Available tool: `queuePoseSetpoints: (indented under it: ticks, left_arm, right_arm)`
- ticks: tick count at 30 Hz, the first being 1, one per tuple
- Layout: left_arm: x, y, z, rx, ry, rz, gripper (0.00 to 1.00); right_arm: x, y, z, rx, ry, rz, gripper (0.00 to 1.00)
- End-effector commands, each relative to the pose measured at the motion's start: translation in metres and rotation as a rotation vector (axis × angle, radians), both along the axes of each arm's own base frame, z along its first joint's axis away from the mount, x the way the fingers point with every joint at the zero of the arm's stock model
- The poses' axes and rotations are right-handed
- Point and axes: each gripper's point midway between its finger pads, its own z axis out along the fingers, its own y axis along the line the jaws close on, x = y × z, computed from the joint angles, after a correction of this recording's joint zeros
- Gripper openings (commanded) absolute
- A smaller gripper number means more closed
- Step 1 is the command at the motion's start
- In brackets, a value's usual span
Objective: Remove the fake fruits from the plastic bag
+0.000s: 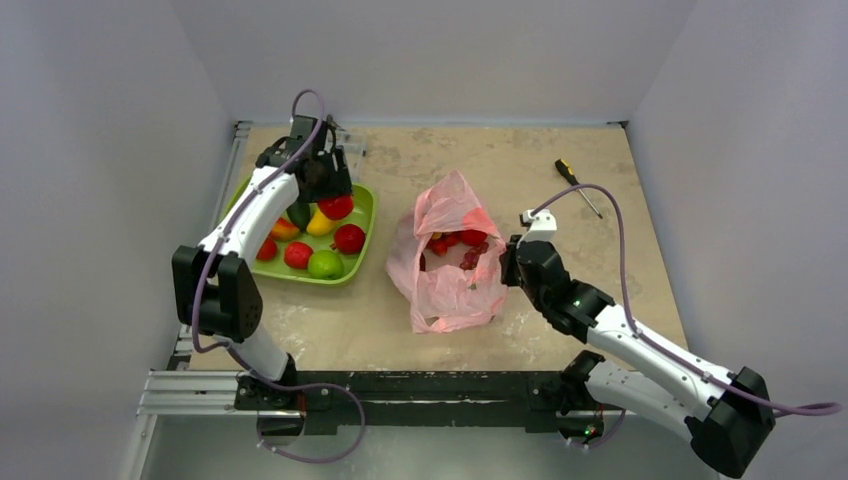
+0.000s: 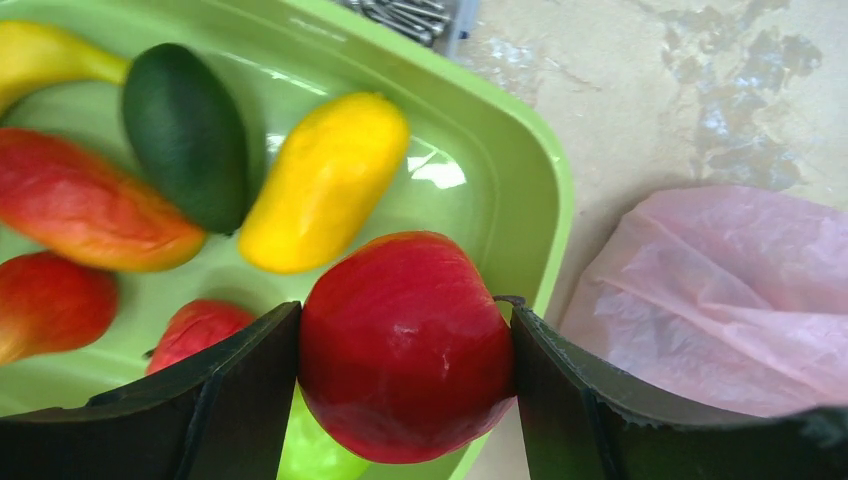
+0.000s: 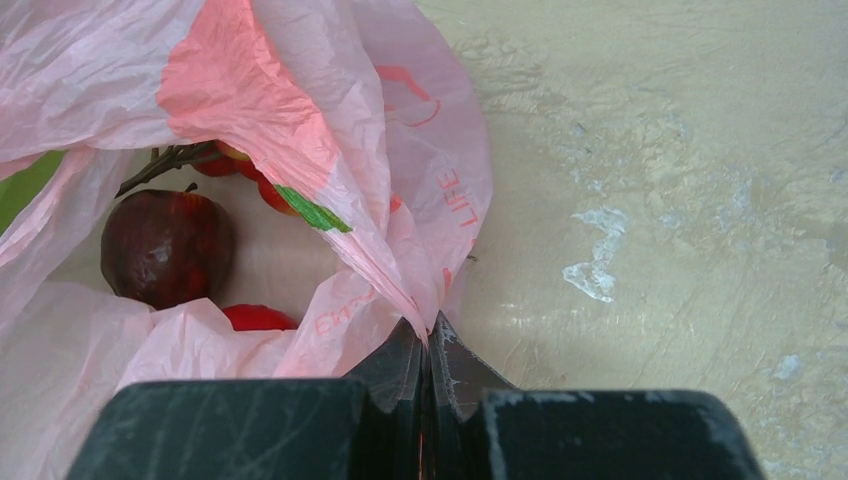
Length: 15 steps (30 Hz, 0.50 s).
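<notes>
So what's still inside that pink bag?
Through the mouth of the plastic bag, a dark red round fruit, another red fruit below it and small red pieces on a stem show. The crinkled plastic covers whatever lies deeper.

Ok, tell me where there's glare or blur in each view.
Left wrist: white glare on the lime-green plastic tray. Right wrist: the thin pink plastic bag in focus, no glare. Top external: even light, soft shadows.
</notes>
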Motion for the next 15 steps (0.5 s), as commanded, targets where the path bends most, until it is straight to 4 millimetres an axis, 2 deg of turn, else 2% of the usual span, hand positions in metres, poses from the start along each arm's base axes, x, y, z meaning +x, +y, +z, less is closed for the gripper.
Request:
queuePoseSetpoints:
  ticks: [1, 3, 4, 5, 6, 8, 9, 15]
  left_arm:
    - [0.028, -0.027, 0.006, -0.133, -0.013, -0.087, 0.00]
    - [0.033, -0.036, -0.001, -0.167, 0.011, -0.121, 0.00]
    - [0.034, -0.038, -0.005, -0.180, 0.021, -0.121, 0.04]
    - [0.034, -0.039, -0.008, -0.193, 0.026, -0.121, 0.17]
    - [0.033, -0.038, -0.011, -0.198, 0.028, -0.114, 0.34]
    - [0.032, -0.037, -0.011, -0.194, 0.026, -0.127, 0.89]
    - [0.031, -0.036, -0.010, -0.187, 0.024, -0.136, 0.99]
    - [0.026, -0.034, 0.009, -0.183, -0.044, -0.164, 1.00]
  right_arm:
    - [0.005, 0.005, 0.007, 0.014, -0.028, 0.008, 0.00]
    - [0.005, 0.004, 0.007, 0.012, -0.025, 0.005, 0.00]
    - [0.005, 0.004, 0.007, 0.011, -0.025, 0.002, 0.00]
    - [0.005, 0.003, 0.007, 0.010, -0.026, 0.001, 0.00]
    - [0.005, 0.003, 0.008, 0.012, -0.027, 0.000, 0.00]
    - [0.005, 0.003, 0.009, 0.015, -0.031, 0.002, 0.00]
    - [0.004, 0.004, 0.008, 0.015, -0.027, 0.006, 0.00]
    - [0.003, 0.011, 0.004, 0.013, -0.007, 0.041, 0.00]
